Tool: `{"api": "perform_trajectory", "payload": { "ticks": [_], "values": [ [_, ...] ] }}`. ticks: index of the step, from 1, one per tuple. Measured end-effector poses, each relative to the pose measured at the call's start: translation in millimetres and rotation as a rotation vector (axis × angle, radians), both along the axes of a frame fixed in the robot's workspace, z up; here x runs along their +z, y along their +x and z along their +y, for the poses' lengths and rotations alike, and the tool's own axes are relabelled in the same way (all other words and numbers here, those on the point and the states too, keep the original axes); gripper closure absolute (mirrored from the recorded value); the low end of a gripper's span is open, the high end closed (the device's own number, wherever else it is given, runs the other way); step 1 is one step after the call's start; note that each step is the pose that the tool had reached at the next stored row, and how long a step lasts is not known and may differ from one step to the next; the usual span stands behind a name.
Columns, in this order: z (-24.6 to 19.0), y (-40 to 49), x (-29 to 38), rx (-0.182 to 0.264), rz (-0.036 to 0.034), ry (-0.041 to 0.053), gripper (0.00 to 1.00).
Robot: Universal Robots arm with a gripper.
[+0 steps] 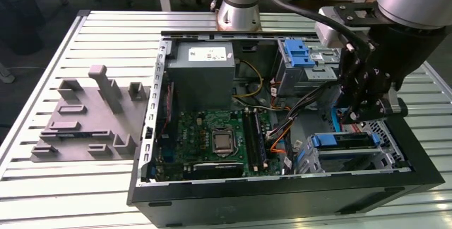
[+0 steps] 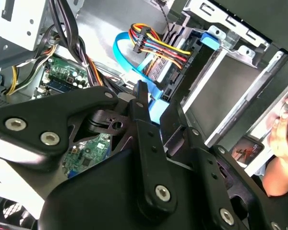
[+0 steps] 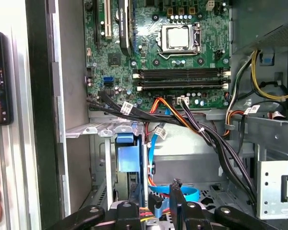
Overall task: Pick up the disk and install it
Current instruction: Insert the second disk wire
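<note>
Blue plastic is your marker here: the disk, a flat grey drive in a blue carrier frame, is lying in the grey metal drive cage at the corner of the open black computer case, on the exterior view's right. It's off the table and inside the machine, so the pick-up and the carry look done to me.

Your black gripper hangs just above the disk, close over the cage, beside a blue cable. Spread or pressed together? Neither: it's part open. It is not touching the carrier.

In the second wrist view a blue flat cable and a bundle of coloured wires run right past the tool, near the cage wall. A person's hand rests outside the case.

What's left, as I judge it: confirming the carrier is seated fully home. Its blue end sits level with the cage rim in the exterior view, but the latching itself isn't visible.
</note>
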State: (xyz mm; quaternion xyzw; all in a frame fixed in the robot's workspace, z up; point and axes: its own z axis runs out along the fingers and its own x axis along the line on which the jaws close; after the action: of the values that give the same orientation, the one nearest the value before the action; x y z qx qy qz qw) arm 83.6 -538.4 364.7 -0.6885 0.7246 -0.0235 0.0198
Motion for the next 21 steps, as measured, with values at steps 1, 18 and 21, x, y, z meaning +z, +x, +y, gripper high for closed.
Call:
{"api": "perform_trajectory", "payload": {
  "ticks": [1,18,21],
  "values": [
    [0.0,-0.1,1.5,0.0,0.0,0.0,0.62],
    [0.1,2.9,-4.3,-0.001,0.0001,-0.0095,0.7],
    [0.2,3.6,-6.8,-0.001,0.0,-0.0108,0.82]
  ]
}}
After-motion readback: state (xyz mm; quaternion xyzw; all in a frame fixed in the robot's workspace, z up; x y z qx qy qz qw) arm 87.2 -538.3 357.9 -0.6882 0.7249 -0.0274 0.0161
